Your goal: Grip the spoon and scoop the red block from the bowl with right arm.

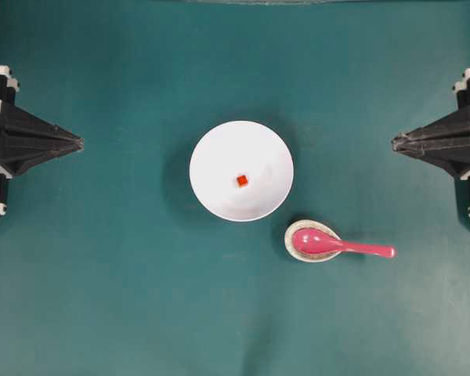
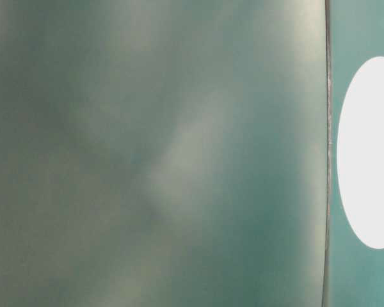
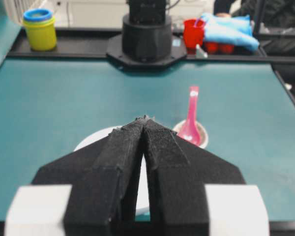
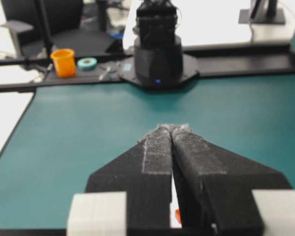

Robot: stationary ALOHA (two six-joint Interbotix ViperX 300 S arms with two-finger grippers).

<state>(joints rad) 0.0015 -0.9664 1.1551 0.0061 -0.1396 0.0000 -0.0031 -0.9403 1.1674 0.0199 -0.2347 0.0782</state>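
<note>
Teal covers the whole desk, and a plain white bowl sits near its middle in the overhead view. Inside the bowl, a little below centre, lies the red block, a tiny cube on the white floor of the dish, touching nothing else. Just beside the bowl, toward the lower right, a speckled egg-shaped rest carries the scoop of the pink spoon; the spoon's handle sticks out over the rest's edge, pointing to the right and away from the bowl.

Both arms sit back at the sides, well apart from the dishes. The left claw is clenched, its black fingers pressed tip to tip with nothing between them. The right claw is likewise clenched and empty, its pointed tip aimed toward the middle of the desk. The table-level view is mostly blur, with only a white shape at its right edge.
</note>
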